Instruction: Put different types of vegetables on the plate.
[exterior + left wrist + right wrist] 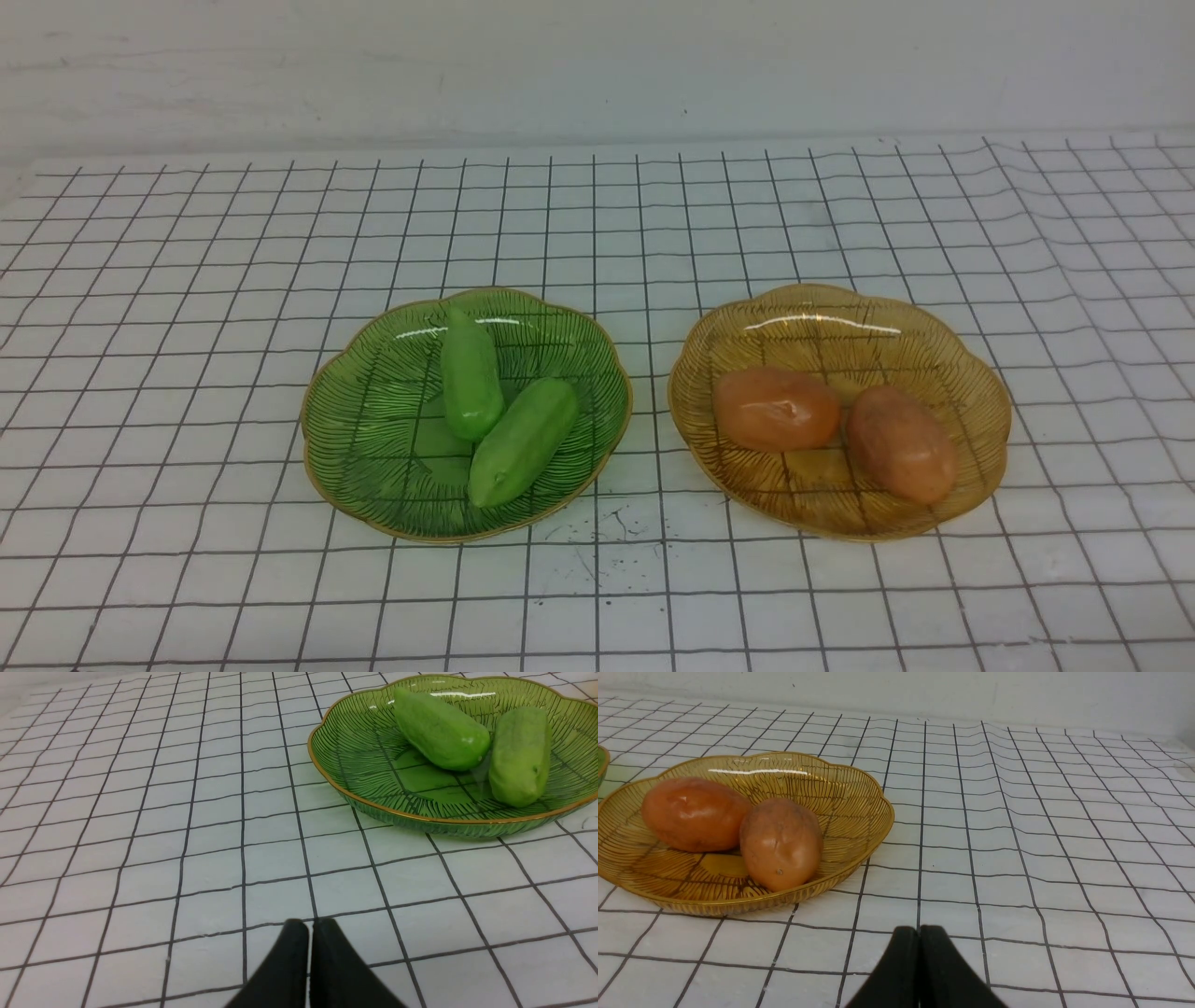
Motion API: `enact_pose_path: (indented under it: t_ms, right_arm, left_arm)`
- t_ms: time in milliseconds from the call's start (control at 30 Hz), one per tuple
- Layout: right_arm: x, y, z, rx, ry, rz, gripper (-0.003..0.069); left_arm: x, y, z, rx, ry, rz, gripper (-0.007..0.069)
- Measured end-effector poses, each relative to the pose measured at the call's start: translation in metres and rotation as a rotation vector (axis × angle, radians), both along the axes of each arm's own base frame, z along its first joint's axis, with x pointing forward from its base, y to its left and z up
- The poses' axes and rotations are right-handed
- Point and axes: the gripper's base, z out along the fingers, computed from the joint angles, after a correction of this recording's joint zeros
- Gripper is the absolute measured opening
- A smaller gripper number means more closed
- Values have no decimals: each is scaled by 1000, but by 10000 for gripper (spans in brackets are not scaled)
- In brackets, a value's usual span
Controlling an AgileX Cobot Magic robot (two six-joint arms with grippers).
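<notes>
On the left of the white, black-gridded tablecloth sits a green ribbed glass plate with a scalloped gold rim, and it carries 2 light-green cucumber-like toy vegetables. The farther cucumber lies roughly front to back, its narrow end toward the far rim, while the nearer cucumber lies on a diagonal, its lower tip toward the plate's front edge; the 2 touch near the middle of the plate. The left wrist view shows the same plate with both green pieces side by side, and the left gripper low over bare cloth, well apart from the plate, its 2 black fingers pressed together with nothing between them. Just to the right of the green plate, with a narrow strip of cloth between them, stands an amber plate of the same ribbed shape, holding 2 orange-brown potato-like pieces: the left potato lies crosswise, the right potato angles toward the front rim, and they sit touching or nearly so. In the right wrist view the amber plate and both potatoes appear, and the right gripper hangs over empty cloth beside that plate, fingers fully closed and holding nothing. Neither arm shows in the front view.
</notes>
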Motion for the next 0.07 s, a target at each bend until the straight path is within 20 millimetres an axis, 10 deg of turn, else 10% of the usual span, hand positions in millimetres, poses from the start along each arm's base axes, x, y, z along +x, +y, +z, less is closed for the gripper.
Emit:
enact_pose_path:
  t_ms: [67]
  right_arm:
    - [0, 0, 0, 0, 0, 0, -14]
  left_arm:
    - [0, 0, 0, 0, 0, 0, -8]
